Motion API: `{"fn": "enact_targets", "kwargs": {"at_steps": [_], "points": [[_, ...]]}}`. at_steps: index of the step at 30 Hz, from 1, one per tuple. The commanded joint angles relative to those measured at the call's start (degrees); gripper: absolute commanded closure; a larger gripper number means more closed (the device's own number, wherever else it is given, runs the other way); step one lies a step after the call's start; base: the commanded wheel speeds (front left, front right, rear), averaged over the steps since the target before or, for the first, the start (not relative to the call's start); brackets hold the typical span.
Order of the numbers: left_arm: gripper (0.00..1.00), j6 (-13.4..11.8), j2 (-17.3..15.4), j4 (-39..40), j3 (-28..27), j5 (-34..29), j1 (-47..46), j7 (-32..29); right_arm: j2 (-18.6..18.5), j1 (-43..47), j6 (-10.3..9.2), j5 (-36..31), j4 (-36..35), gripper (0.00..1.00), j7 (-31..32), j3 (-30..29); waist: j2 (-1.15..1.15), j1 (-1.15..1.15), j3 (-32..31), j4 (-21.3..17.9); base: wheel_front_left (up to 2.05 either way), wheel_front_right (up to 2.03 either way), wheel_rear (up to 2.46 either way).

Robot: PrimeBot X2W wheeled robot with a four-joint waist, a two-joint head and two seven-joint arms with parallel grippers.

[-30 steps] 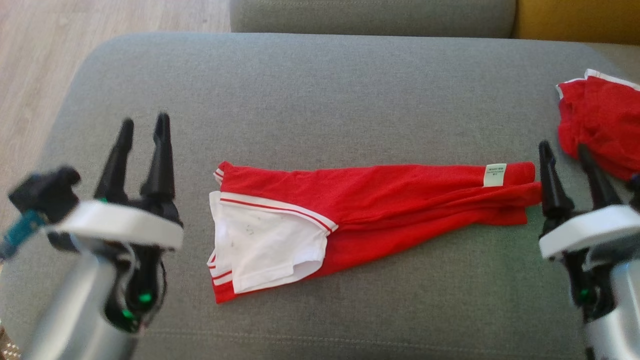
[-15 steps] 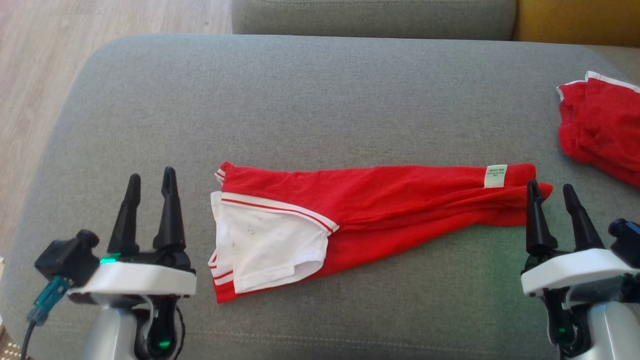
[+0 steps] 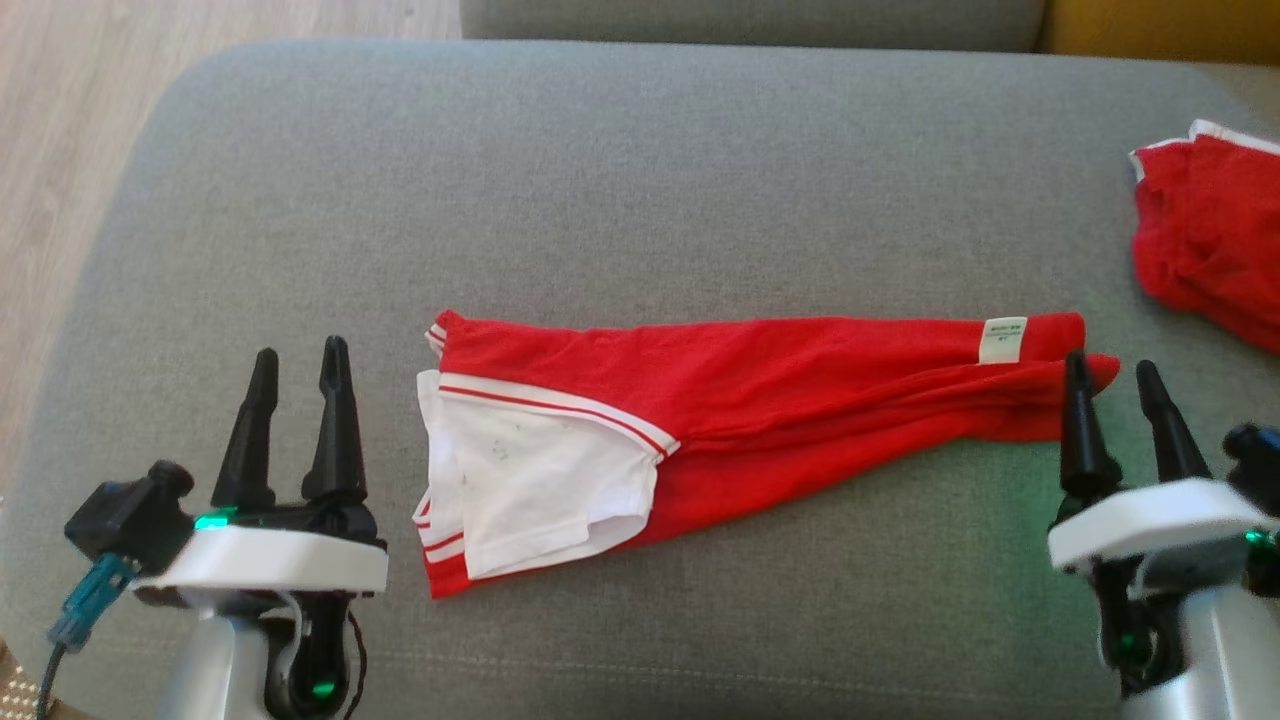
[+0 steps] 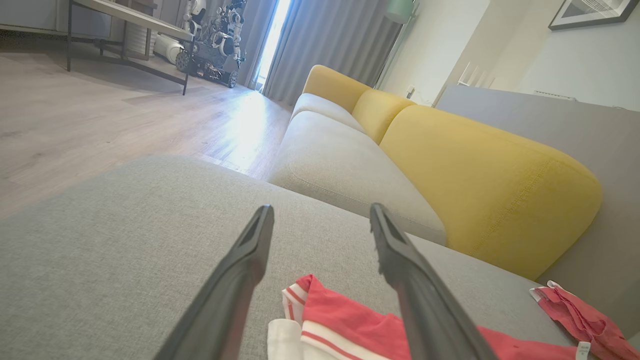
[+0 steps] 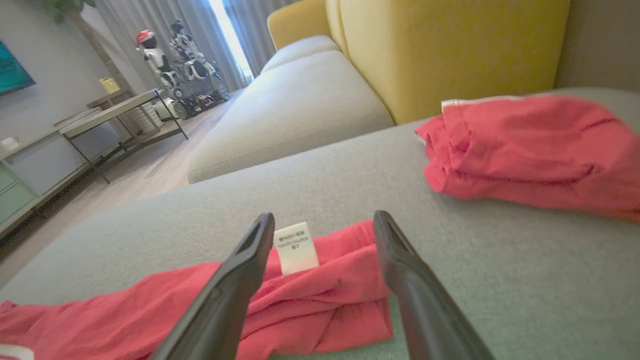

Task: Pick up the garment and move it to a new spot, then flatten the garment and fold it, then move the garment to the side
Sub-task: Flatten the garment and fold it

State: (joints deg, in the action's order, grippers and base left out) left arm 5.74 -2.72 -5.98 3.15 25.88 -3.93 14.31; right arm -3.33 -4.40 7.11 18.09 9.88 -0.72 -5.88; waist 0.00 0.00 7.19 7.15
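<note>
Folded red garment (image 3: 780, 400) lies on grey cushion (image 3: 640, 180) between left jaws and right jaws, both wide open and empty, its label (image 3: 1003, 340) end inside right jaws' span; pinching only one layer there risks pulling the fold apart.

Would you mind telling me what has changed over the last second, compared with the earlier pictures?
Both arms moved lower over the grey cushion. The right pincer now has its fingertips at the labelled end of the red garment. Both stayed open, holding nothing. The slight overall shift is the camera's. The garment kept its folded shape.
</note>
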Motion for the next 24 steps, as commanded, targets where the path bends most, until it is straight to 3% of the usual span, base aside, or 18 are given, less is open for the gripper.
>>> {"fn": "enact_targets", "kwargs": {"at_steps": [1,10,16,24], "points": [[0.00,0.30,-0.17,1.43,-1.33,0.49,-2.97,0.69,0.16,-4.34,0.37,2.12,0.68,0.00,1.04,-0.24,0.00,0.00,0.90,0.19,0.00,0.00,0.00],[0.00,0.49,-0.17,1.17,0.06,1.09,-4.35,0.69,0.43,-11.97,0.37,5.14,11.95,0.00,1.85,-5.67,0.00,0.00,2.91,2.03,0.00,0.00,0.00],[0.00,0.46,-0.16,1.05,0.28,1.32,-4.52,0.69,0.44,-15.74,0.37,1.76,19.63,0.00,2.00,-9.16,0.00,0.00,3.52,2.89,0.00,0.00,0.00],[0.00,0.21,-0.16,0.88,0.33,1.40,-4.59,0.69,0.45,-16.23,0.37,0.68,26.86,0.00,4.41,-8.09,0.00,0.00,2.60,2.35,0.00,0.00,0.00]]}}
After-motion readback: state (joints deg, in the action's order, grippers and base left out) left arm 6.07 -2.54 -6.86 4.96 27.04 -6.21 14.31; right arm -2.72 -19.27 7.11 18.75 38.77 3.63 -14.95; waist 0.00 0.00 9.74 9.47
